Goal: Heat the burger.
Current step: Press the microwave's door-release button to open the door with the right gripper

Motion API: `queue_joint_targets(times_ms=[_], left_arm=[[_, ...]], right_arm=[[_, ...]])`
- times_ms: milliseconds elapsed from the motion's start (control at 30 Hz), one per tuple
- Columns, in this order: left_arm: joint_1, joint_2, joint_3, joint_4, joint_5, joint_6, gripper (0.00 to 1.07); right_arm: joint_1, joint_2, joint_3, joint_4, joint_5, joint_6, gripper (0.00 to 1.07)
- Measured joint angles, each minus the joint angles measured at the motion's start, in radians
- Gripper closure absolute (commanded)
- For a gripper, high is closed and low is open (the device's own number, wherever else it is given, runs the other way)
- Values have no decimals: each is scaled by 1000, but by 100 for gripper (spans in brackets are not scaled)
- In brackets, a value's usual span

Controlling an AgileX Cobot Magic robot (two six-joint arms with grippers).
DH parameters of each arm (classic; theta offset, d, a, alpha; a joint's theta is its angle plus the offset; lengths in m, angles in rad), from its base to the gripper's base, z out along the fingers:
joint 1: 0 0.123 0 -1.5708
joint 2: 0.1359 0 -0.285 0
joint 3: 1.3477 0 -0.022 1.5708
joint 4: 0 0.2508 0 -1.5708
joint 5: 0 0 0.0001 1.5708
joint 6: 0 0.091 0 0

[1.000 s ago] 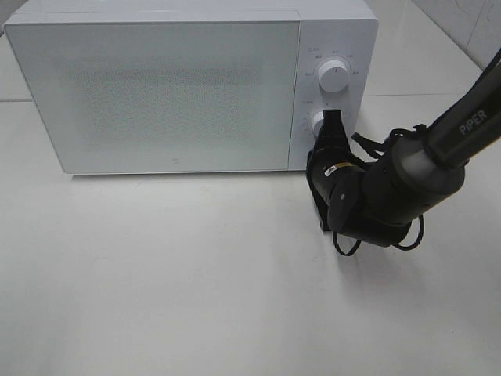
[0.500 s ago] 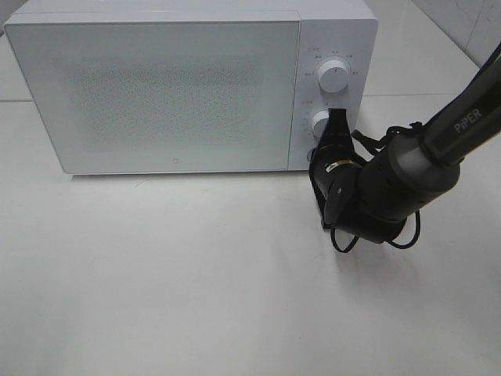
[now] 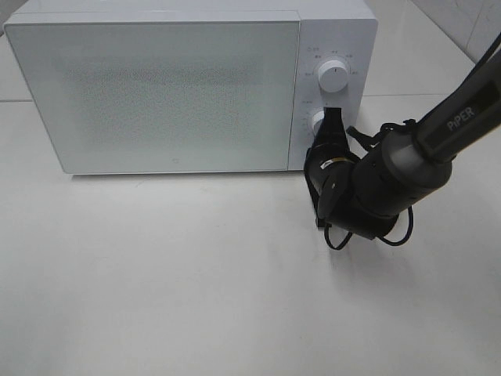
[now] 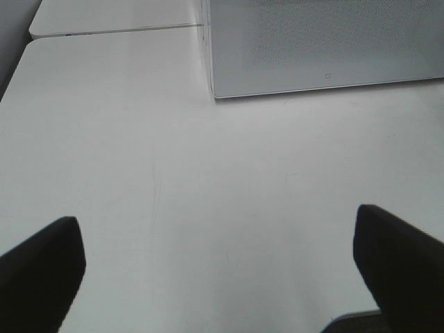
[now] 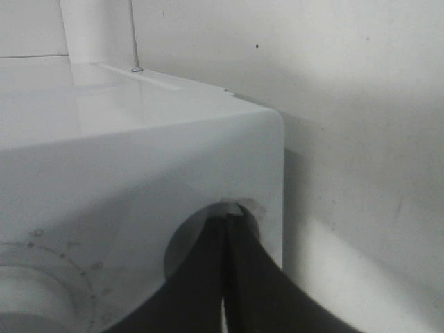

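**Desk:** Entry one, right claw?

**Operator:** Right claw (image 3: 330, 119): fingers drawn almost together, only a slit between them, tips at the lower knob (image 3: 316, 121). I cannot tell whether they pinch it or merely press against it.

**Desk:** Change over the last second?

**Operator:** I log the wrist as rolled and shifted toward the door (image 3: 156, 94). The claw now covers more of the lower knob than it did. I read that as the door button being pressed, so the door-opening step is in hand, not finished.

**Desk:** Outward from there?

**Operator:** Upper knob (image 3: 334, 77): just above, untouched. Microwave (image 3: 196, 8): door shut, same as before. Burger: not visible in any view. I judge it sits inside behind the frosted door, but that is unconfirmed. Left claw (image 4: 216, 232): fingers spread wide, holding nothing, over the bare table (image 4: 173, 139) in front of the microwave.
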State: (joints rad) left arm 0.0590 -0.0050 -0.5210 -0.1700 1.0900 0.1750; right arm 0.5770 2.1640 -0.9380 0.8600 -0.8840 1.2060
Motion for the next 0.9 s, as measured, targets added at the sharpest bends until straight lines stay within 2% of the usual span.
queue_joint_targets(times_ms=[467, 900], left_arm=[[0, 0, 0, 0, 0, 0, 9], [0, 0, 0, 0, 0, 0, 9]], right_arm=[[18, 47, -44, 46, -63, -8, 107], [20, 42, -50, 66, -41, -34, 107]])
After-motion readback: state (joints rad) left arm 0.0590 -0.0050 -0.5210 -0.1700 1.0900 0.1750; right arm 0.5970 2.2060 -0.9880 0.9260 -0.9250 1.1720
